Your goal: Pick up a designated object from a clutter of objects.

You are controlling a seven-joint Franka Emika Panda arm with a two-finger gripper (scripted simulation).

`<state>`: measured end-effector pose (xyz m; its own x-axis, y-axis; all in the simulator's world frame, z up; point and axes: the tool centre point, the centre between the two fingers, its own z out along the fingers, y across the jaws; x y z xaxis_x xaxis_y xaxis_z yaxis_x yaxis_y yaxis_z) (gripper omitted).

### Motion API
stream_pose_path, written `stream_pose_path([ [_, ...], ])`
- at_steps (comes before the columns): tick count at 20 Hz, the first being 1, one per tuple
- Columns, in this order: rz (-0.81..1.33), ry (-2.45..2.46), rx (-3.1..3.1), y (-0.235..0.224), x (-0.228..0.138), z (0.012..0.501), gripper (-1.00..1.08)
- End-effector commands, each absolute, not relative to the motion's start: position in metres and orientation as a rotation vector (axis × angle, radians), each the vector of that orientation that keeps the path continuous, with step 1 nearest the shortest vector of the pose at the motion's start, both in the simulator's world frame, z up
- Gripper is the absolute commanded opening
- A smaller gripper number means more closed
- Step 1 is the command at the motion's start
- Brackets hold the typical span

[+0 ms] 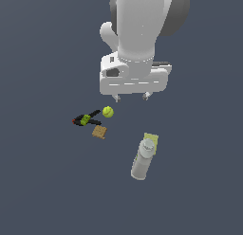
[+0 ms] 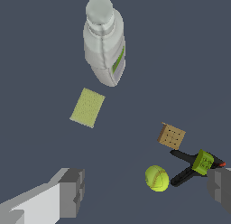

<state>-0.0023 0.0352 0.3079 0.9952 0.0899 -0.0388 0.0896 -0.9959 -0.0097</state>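
Observation:
The tan square block [image 1: 99, 131] with a faint grid lies flat on the dark floor; it also shows in the wrist view [image 2: 171, 136]. A yellow-green ball [image 1: 107, 112] [image 2: 157, 178] lies just beside it. A black clamp with a red tip [image 1: 88, 119] [image 2: 187, 166] lies next to both, with a small green piece [image 1: 85, 119] [image 2: 203, 161] on it. My gripper [image 1: 131, 96] [image 2: 144, 194] hangs open and empty above the floor, near the ball and apart from the block.
A grey bottle [image 1: 142, 160] [image 2: 104, 40] stands upright toward the exterior view's right of the block. A pale yellow-green flat rectangle [image 1: 151, 137] [image 2: 87, 107] lies by it. Dark floor surrounds the clutter.

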Motion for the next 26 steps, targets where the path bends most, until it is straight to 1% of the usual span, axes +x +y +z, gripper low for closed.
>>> stream_pose_path([
  [1,0.061,-0.177,-3.129,0.032,-0.001,0.302,1.00],
  [9,0.055,-0.363,-3.117,0.014,0.004,0.275,1.00],
  [26,0.042,-0.916,-3.010,-0.039,0.005,0.195,1.00],
])
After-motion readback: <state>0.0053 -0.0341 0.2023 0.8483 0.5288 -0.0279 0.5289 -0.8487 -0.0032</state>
